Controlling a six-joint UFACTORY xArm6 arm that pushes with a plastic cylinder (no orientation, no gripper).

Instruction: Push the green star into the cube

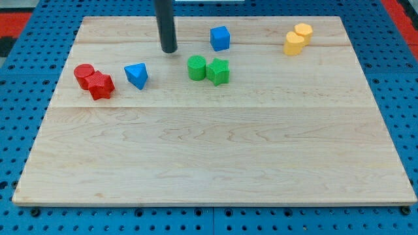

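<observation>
The green star (219, 71) lies near the view's top centre, touching a green cylinder (196, 68) on its left. The blue cube (220, 38) sits above the star, a short gap away. My tip (169, 49) rests on the board to the upper left of the green cylinder and to the left of the blue cube, touching no block.
A blue triangular block (136, 75) lies left of the green pair. A red cylinder (83, 74) and a red star (100, 85) touch at the view's left. Two yellow blocks (298, 38) sit at the top right. The wooden board (215, 156) lies on a blue pegboard.
</observation>
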